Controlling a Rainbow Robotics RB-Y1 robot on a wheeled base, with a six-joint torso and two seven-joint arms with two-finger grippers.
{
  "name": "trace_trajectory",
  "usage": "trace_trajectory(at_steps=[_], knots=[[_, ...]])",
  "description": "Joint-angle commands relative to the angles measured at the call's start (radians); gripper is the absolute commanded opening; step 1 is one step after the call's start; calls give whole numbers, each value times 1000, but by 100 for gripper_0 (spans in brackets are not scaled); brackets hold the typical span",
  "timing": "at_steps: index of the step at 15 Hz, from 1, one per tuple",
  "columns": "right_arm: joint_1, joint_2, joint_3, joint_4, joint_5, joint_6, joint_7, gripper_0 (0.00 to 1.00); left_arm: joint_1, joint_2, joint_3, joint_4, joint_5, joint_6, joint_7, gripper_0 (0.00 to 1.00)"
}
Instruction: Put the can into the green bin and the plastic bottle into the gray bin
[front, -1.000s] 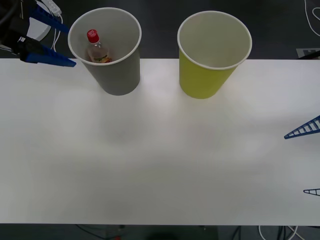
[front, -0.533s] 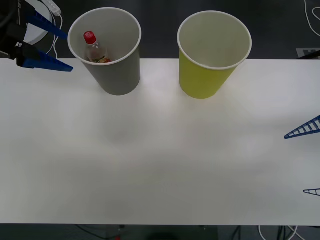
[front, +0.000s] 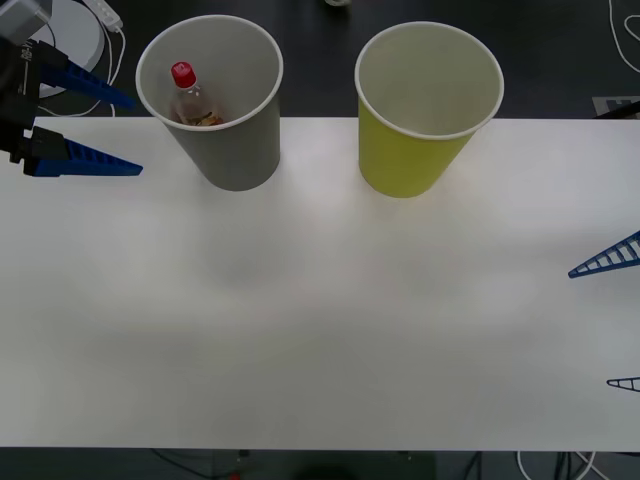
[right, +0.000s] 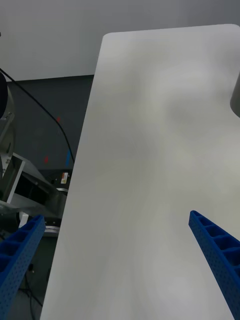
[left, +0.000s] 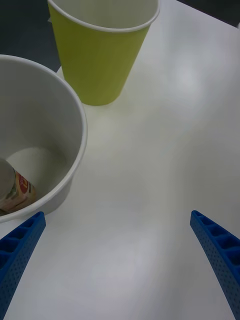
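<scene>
Plastic bottle (front: 190, 97): stands nearly upright inside the gray bin (front: 240, 160), red cap up, leaning against the inner wall; its label end shows at the bin's floor in the left wrist view.
Gray bin: at the table's far edge on the robot's left side, upright, mouth open upward.
Green bin (front: 410, 160): upright, well apart from the gray bin, toward the right along the same far edge; from here its inside looks white and bare, no can seen in it.
Can: none to be seen on the white table (front: 320, 320), so that half of the task cannot be judged from here.
Left gripper (front: 85, 125): fingers spread wide, holding nothing, just beside the gray bin on its outer left side, over the table's far left corner.
Right gripper (front: 620, 320): fingers apart, empty, parked at the table's right edge, well away from both bins.
Key relation: the bottle lies to the right of the left gripper, long axis vertical, already in its bin; the left arm is by far the nearer.
Count: two bins, one bottle, two grippers.
</scene>
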Motion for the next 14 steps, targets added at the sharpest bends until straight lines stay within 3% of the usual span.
trace_trajectory(at_steps=[1, 5, 14], knots=[[0, 0, 0, 0, 0, 0, 0, 100, 65, 14, 0, 0, 87, 10, -132, 100], [0, 0, 0, 0, 0, 0, 0, 100, 186, 20, 0, 9, 217, 27, -344, 100], [0, 0, 0, 0, 0, 0, 0, 100, 381, -3, 0, 82, 386, -17, -739, 100]])
